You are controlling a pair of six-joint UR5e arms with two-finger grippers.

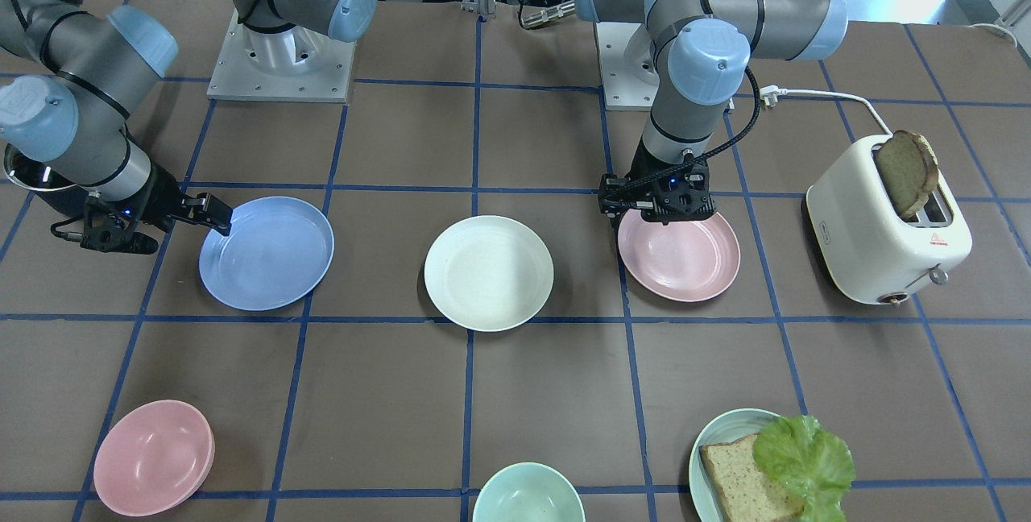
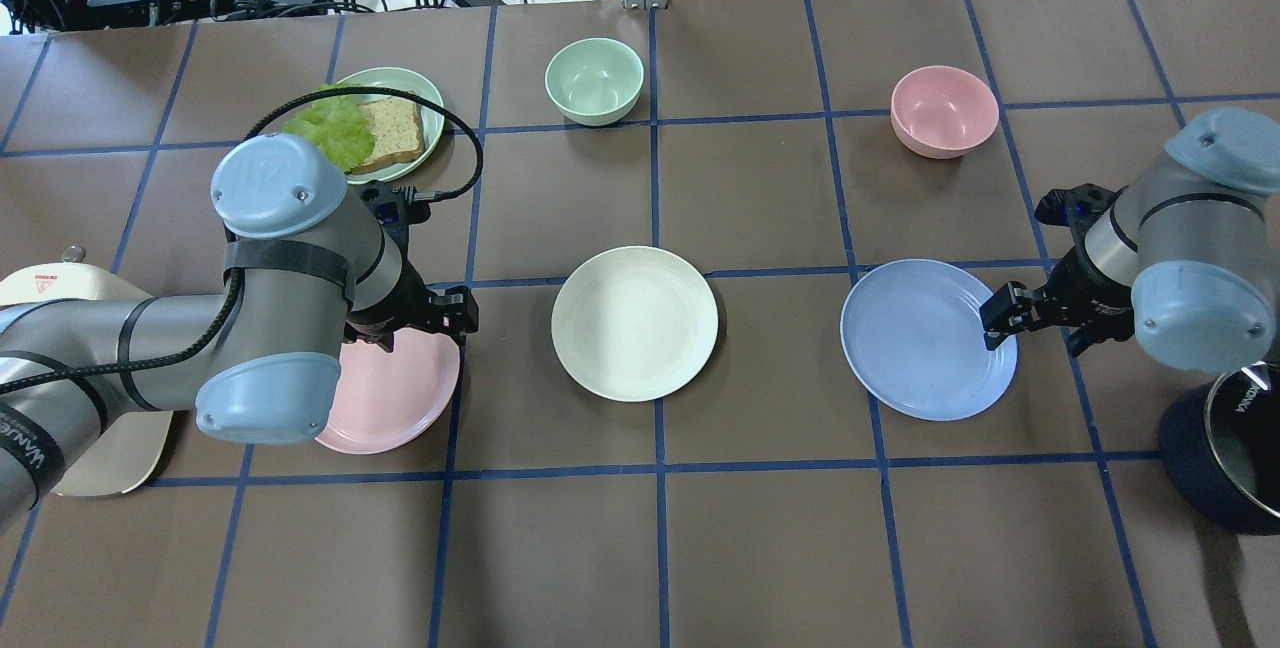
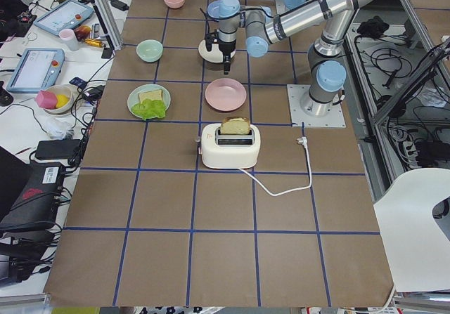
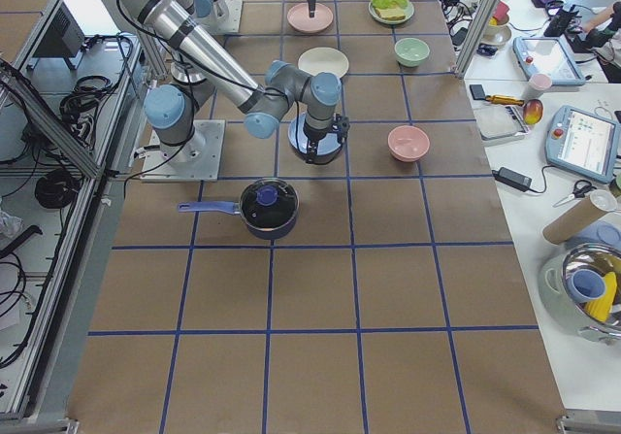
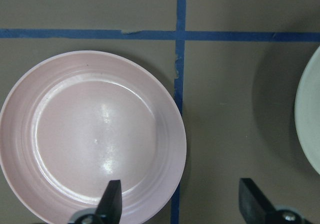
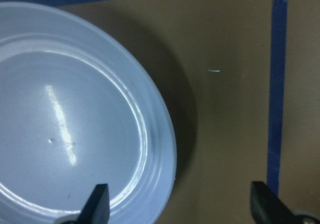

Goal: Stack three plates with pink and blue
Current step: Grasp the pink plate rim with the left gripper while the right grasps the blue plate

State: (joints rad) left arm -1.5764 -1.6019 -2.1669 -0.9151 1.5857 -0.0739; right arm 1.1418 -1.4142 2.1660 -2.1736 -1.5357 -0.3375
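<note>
**Counter** (image 2: 760,548): brown, gridded in blue tape. Three matching plates lie in a row across it, well apart, none stacked yet.

**White plate** (image 2: 634,323): middle of the row, lying flat, with no tool over it.

**Pink plate** (image 2: 400,398): to the robot's left of the white one, flat on the counter, partly hidden under the left arm.

**Blue plate** (image 2: 925,338): to the robot's right of the white one, also flat.

**Left tool** (image 5: 180,204): open and empty. It hangs over the pink plate's edge on the side facing the white plate. One finger is over the plate's inner slope and the other over bare counter, with the rim between them.

**Right tool** (image 6: 180,206): open and empty. It has the same stance at the blue plate, but at the edge turned away from the white plate.

**Bearing for the coming move**: the plates are round, so there is no long axis to match. What counts is that each rim runs crosswise through the gap. Each rim lies directly below its own tool, so a plain descent and pinch looks sufficient. The left tool stands nearer the white plate than the right. I cannot tell how high the fingers are above the rims.
</note>
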